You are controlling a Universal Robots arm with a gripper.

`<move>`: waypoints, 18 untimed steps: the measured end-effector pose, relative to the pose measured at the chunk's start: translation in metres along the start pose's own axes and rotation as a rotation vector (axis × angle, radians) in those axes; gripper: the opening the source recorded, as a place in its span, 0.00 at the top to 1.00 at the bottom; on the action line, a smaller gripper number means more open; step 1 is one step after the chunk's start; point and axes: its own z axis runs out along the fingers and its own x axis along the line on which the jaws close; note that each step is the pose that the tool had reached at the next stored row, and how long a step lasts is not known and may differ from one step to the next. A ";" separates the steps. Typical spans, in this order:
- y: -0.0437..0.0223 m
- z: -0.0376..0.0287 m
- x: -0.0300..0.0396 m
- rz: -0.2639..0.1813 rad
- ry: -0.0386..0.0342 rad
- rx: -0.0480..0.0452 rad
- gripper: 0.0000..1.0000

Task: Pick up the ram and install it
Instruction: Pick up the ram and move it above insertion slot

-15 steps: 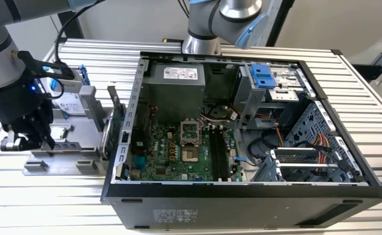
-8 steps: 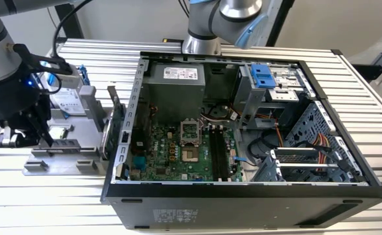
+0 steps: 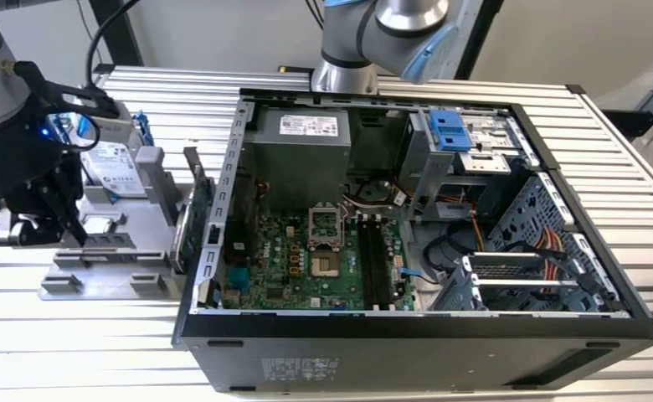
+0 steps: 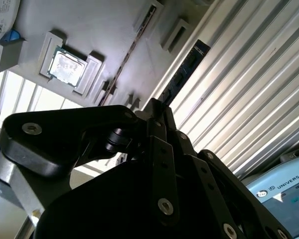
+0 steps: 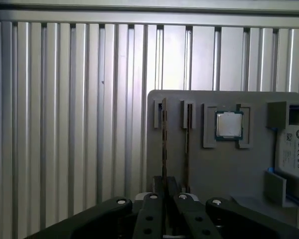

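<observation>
Gripper (image 5: pixel 164 181), first wrist view: closed, apparently on the top edge of one ram (image 5: pixel 163 144) lifted out of the grey holder (image 5: pixel 229 174) on the desk (image 5: pixel 65 124). Risk: an off-centre pinch could tilt the stick and jam it in the memory slot. Count: two sticks, including a second stick (image 5: pixel 187 144); one processor (image 5: pixel 228 124); one drive (image 5: pixel 295 149).

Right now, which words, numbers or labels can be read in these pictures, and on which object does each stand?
None can be quoted reliably.
Power supply label: too small.
Hard drive label: too small.
Case sticker: too small.
Processor lid: print blurred.
</observation>
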 end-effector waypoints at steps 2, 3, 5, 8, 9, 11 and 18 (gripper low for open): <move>0.0000 -0.0026 0.0000 0.000 0.0001 -0.0001 1.00; 0.0001 -0.0039 0.0000 0.000 0.0001 -0.0001 1.00; 0.0001 -0.0062 0.0001 0.000 0.0001 0.0000 1.00; 0.0002 -0.0098 0.0001 0.000 0.0001 0.0000 1.00; 0.0002 -0.0110 0.0002 0.000 0.0001 0.0000 1.00; 0.0003 -0.0133 0.0002 0.000 0.0001 0.0000 1.00; 0.0005 -0.0210 0.0002 0.000 0.0001 0.0000 1.00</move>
